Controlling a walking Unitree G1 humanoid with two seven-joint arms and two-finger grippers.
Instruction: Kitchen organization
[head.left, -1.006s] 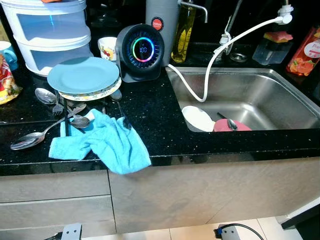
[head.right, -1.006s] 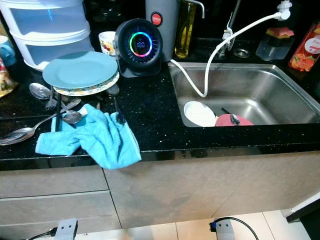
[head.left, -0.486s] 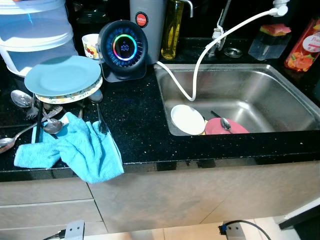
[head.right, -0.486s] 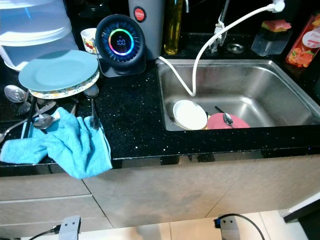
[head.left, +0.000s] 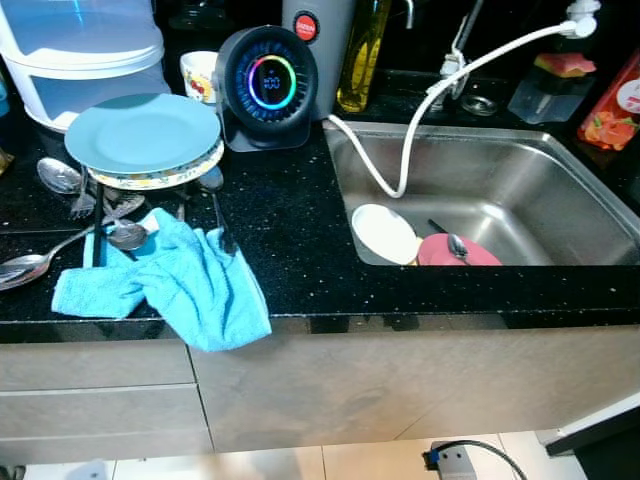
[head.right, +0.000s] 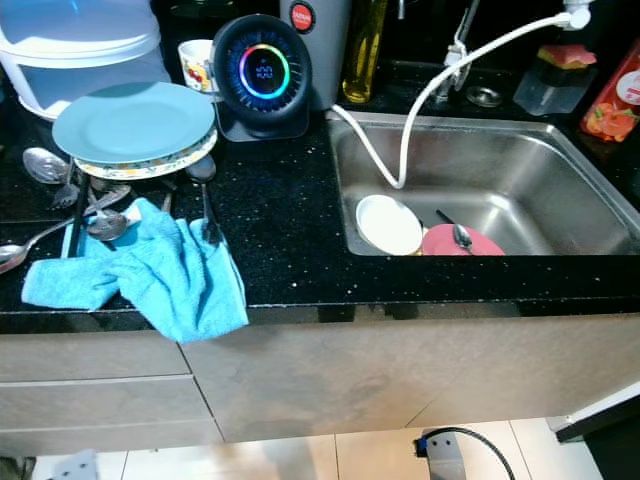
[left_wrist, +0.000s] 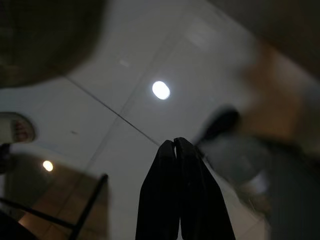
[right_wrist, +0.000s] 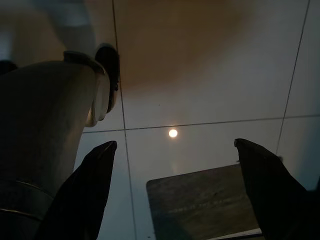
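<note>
Head views: a blue plate (head.left: 143, 132) tops a stack on the black counter (head.left: 300, 230), a blue cloth (head.left: 180, 283) beside spoons (head.left: 40, 265); dishes (head.left: 388, 234) lie in the sink (head.left: 520, 190).
Left wrist: left gripper (left_wrist: 175, 142) pressed together above floor tiles (left_wrist: 100, 130).
Right wrist: right gripper (right_wrist: 172, 150) spread wide.

Both arms hang down, pointing at the floor. Left gripper (left_wrist: 175, 145): the two black fingers (left_wrist: 160, 195) pressed together, tips touching, no gap, nothing between them. Right gripper (right_wrist: 175, 150): fingers (right_wrist: 87, 185) spread wide, one at 9 o'clock and the other at 3 o'clock in its wrist view, nothing held.
</note>
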